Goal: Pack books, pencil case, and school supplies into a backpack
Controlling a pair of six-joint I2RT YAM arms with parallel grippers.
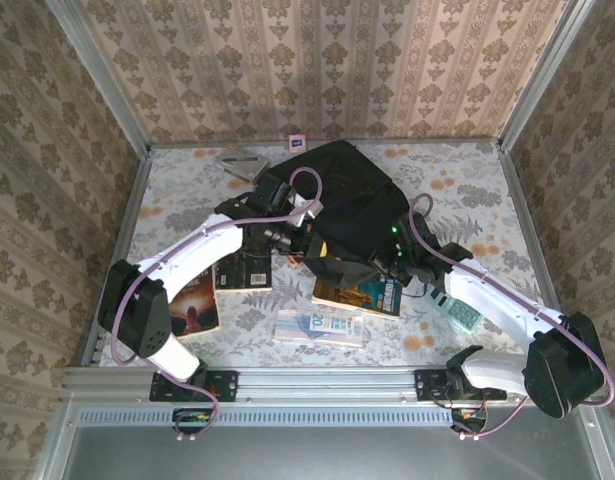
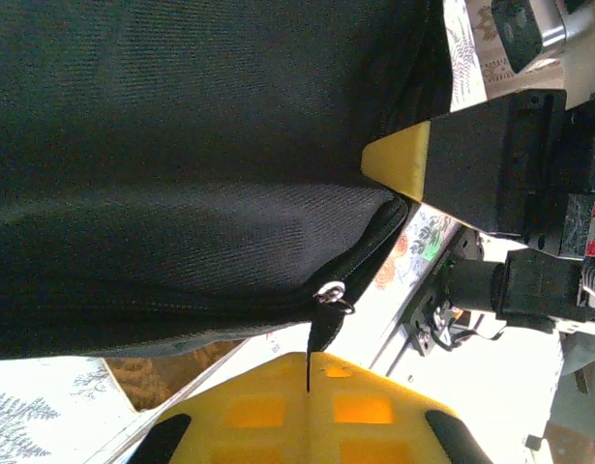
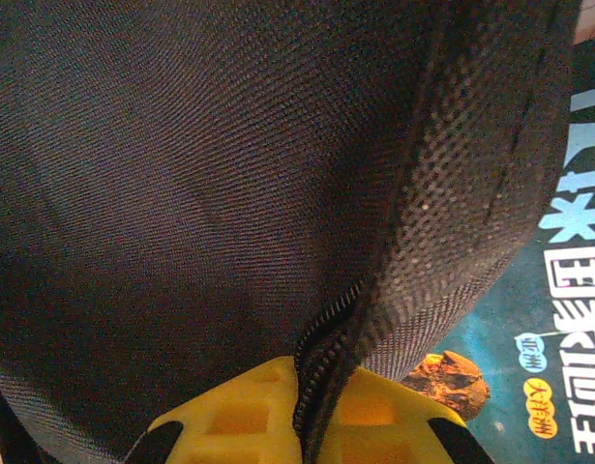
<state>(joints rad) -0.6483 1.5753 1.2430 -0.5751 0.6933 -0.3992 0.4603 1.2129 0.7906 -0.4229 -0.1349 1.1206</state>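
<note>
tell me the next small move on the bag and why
Probably draw the left tool along the zip track, since it is shut on the zip pull and the zip looks closed there, while the right tool pinches the bag edge to brace it. The books lie outside it.

Evenly lit from overhead, faint shadows on the table (image 1: 187, 190). Blown out white at left wrist view's lower right; grainy, soft on backpack (image 3: 229, 193).
</note>
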